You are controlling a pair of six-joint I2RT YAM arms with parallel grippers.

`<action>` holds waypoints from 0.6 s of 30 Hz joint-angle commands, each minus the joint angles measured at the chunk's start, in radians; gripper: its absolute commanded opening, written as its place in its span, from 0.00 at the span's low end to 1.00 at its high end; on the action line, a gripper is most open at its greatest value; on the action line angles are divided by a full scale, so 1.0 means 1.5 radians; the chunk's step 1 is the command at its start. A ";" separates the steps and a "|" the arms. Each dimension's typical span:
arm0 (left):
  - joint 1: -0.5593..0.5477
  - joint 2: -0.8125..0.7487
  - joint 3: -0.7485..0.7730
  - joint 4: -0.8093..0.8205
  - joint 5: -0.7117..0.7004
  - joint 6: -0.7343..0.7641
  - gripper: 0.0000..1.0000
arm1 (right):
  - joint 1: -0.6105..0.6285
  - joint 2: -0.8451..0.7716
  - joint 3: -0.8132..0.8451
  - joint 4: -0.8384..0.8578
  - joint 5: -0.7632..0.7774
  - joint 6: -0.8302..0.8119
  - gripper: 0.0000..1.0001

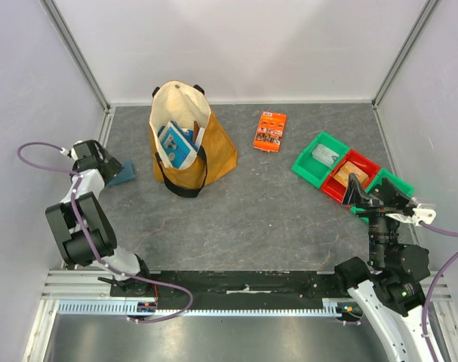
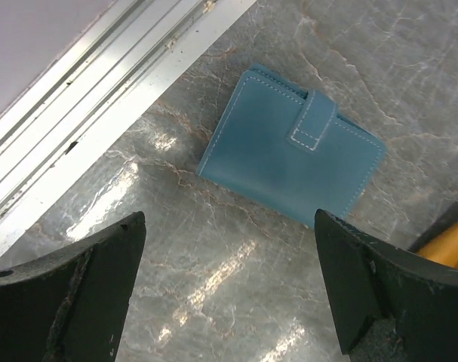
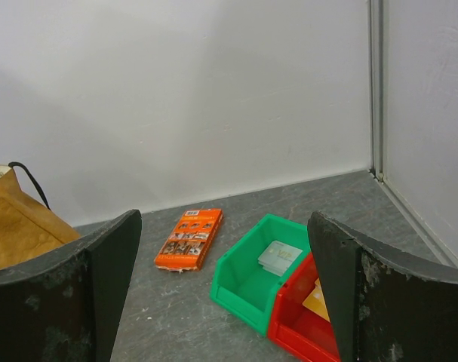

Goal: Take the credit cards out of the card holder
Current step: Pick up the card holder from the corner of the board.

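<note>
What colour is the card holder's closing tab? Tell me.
The tab is teal blue with pale stitching; left wrist view shows it best.

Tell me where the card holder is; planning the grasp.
The card holder lies far left in the top view, under the left gripper, near the tote bag.

L gripper [image 2: 229, 219] hovers just over card holder [image 2: 289, 154], tilted down, jaws wide apart, nothing held. R gripper [image 3: 225, 216] well to right of card holder, jaws wide, empty.
</note>
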 commanded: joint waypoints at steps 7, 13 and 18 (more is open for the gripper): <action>0.014 0.109 0.038 0.085 0.065 0.034 0.98 | 0.007 -0.006 -0.005 0.020 -0.016 -0.019 0.98; 0.012 0.110 0.025 0.123 0.169 0.023 0.93 | 0.007 -0.006 -0.011 0.028 -0.018 -0.026 0.98; 0.012 0.101 0.007 0.158 0.242 0.005 0.93 | 0.007 -0.006 -0.013 0.028 -0.016 -0.028 0.98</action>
